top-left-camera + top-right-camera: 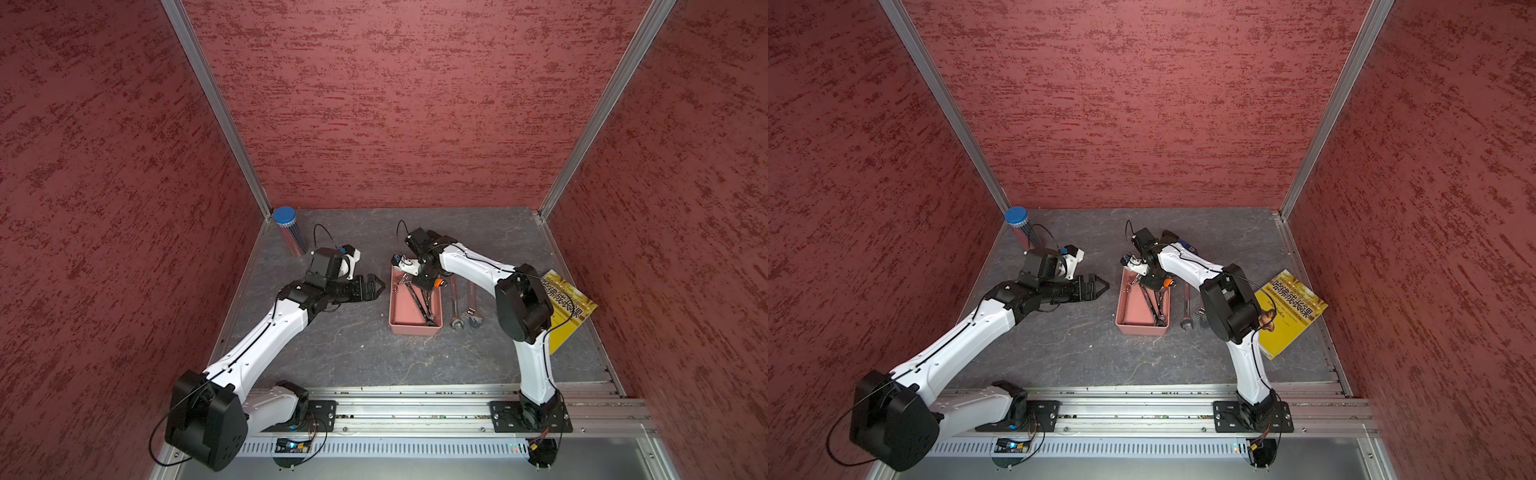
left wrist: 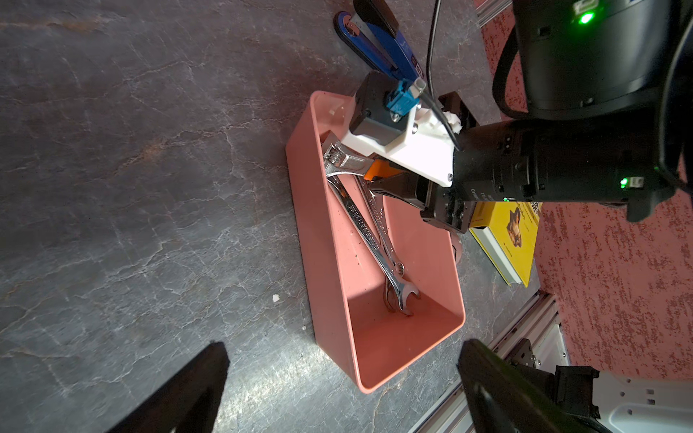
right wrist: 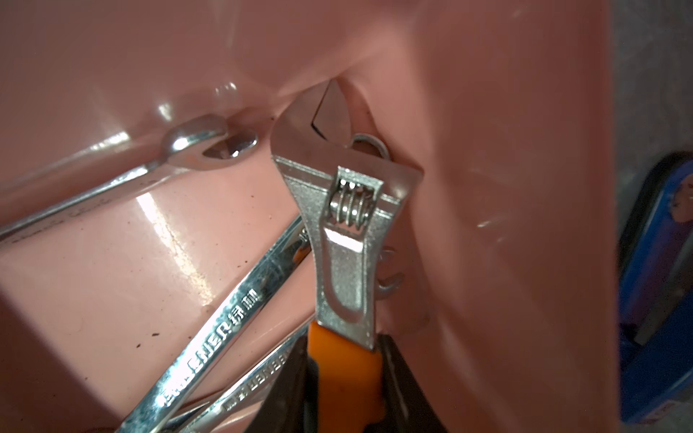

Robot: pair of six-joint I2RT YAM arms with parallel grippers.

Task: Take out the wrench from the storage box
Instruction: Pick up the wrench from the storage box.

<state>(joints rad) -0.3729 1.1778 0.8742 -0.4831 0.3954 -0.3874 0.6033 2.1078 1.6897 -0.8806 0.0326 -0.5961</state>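
The salmon-pink storage box (image 1: 405, 311) (image 1: 1133, 309) sits mid-table. An adjustable wrench (image 3: 348, 243) (image 2: 347, 161) with an orange handle lies at its far end, silver head against the box wall (image 3: 506, 187). My right gripper (image 3: 345, 360) (image 1: 428, 286) reaches down into the box and is shut on that orange handle. Two long chrome combination wrenches (image 2: 375, 240) (image 1: 419, 305) lie crossed under it on the box floor. To the left of the box my left gripper (image 1: 380, 286) (image 2: 343, 344) hangs open with nothing in it.
Two more wrenches (image 1: 455, 307) (image 1: 473, 305) lie on the table right of the box. A yellow book (image 1: 569, 307) rests at the right wall. A blue-lidded tube (image 1: 286, 232) stands in the back left corner. A blue tool (image 2: 378, 41) lies behind the box.
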